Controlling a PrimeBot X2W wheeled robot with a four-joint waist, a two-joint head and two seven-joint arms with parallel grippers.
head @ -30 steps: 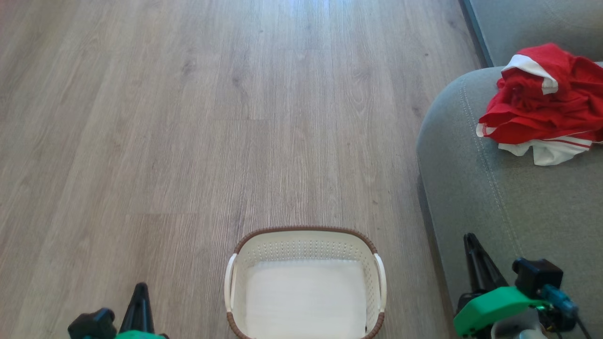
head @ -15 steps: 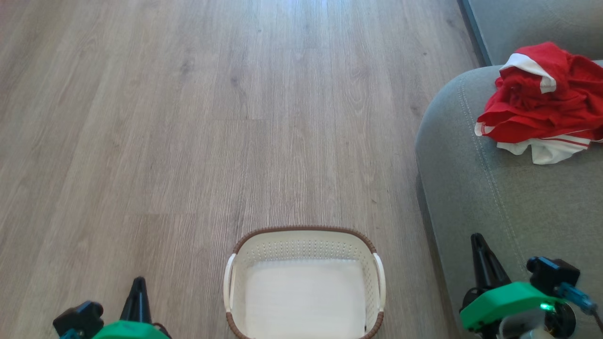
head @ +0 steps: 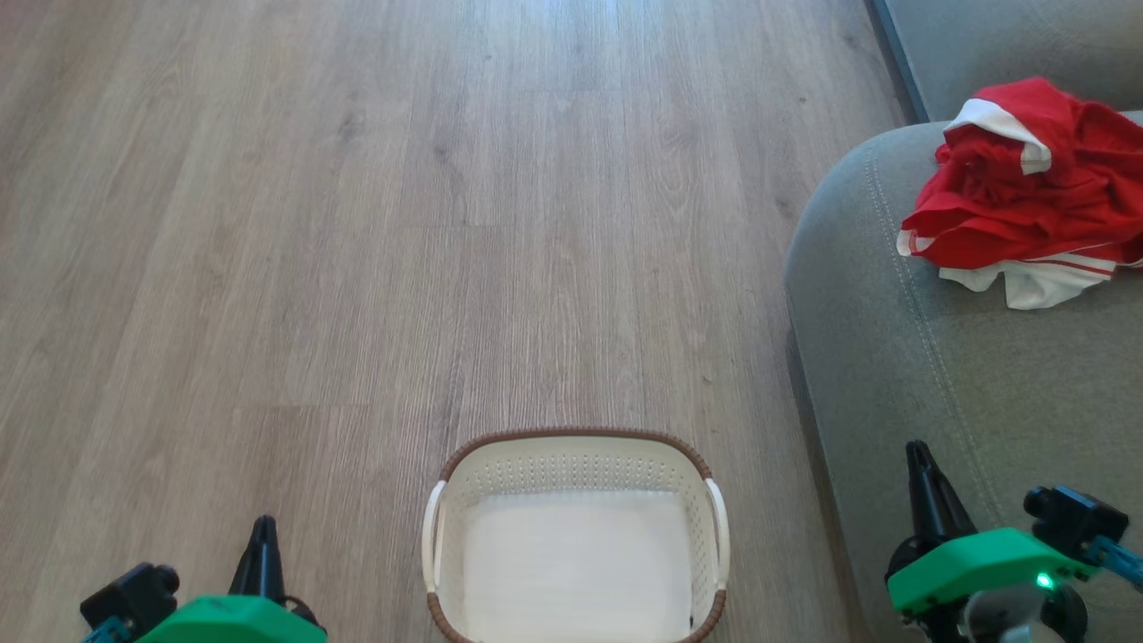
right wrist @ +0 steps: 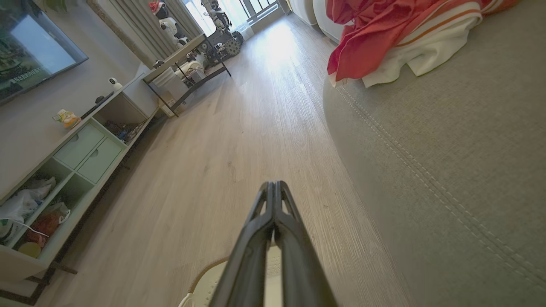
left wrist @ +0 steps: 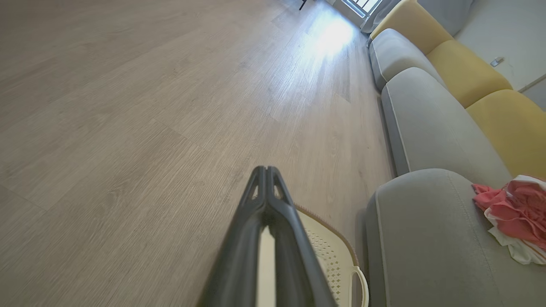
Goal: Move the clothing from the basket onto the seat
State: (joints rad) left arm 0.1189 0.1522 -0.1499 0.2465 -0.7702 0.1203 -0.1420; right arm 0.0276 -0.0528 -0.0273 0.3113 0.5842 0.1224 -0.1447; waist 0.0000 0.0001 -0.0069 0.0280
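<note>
Bunching at two o'clock, the clothing (head: 1018,205) is showing red folds, white trim; left end effector (head: 262,527) and right end effector (head: 916,449) are hanging closed.

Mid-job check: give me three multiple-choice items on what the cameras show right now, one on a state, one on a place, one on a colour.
1. State: the basket is
A) empty
B) half full
C) heaped above its rim

2. Place: the clothing lies
A) inside the basket
B) on the seat
C) draped over the basket's rim

3. Colour: the basket's rim is
A) blue
B) black
C) brown

Answers:
1 A, since the head view shows the basket's white bottom bare.
2 B, since the red and white heap rests on the grey-green cushion, well apart from the basket.
3 C, since a brown woven-look band runs round the top of the white perforated walls.
</note>
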